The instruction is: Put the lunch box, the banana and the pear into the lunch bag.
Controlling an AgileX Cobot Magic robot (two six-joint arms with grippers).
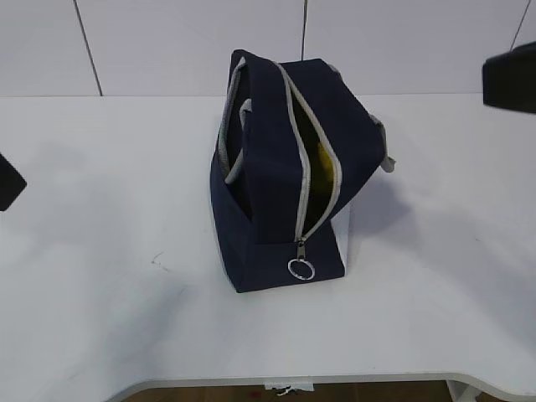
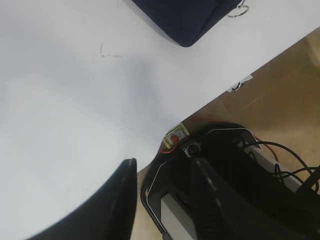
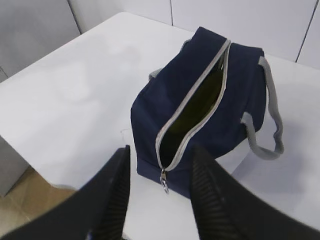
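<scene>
A: Starting at the left, what do you see?

B: The left gripper [image 2: 162,200] hangs over the table's [image 1: 100,251] front edge, well clear of the bag [image 1: 276,167]. Its two dark fingers [image 2: 120,200] stand apart with nothing between them. Under it are the floor, a dark base with a red button [image 2: 174,139] and some cables [image 2: 287,160]. In the exterior view only a dark corner of that arm shows at the left border.

A: And the middle?

B: The bag stands upright on the white table, about mid-table. Its zipper [image 1: 306,159] is partly open along the top, the ring pull [image 1: 301,268] hanging at the near end. Grey handles [image 3: 267,120] droop on either side.

A: Anything inside?

B: Through the gap a patch of yellow [image 1: 325,163] shows. I cannot tell whether it is the banana or the pear. The box is not visible; if it is inside, the fabric hides it.

A: The right side?

B: The right gripper [image 3: 160,195] hovers to the right of the bag, not touching it. Its ribbed fingers [image 3: 207,200] are parted and hold nothing. In the exterior view only a dark block of that arm shows at the upper right.
</scene>
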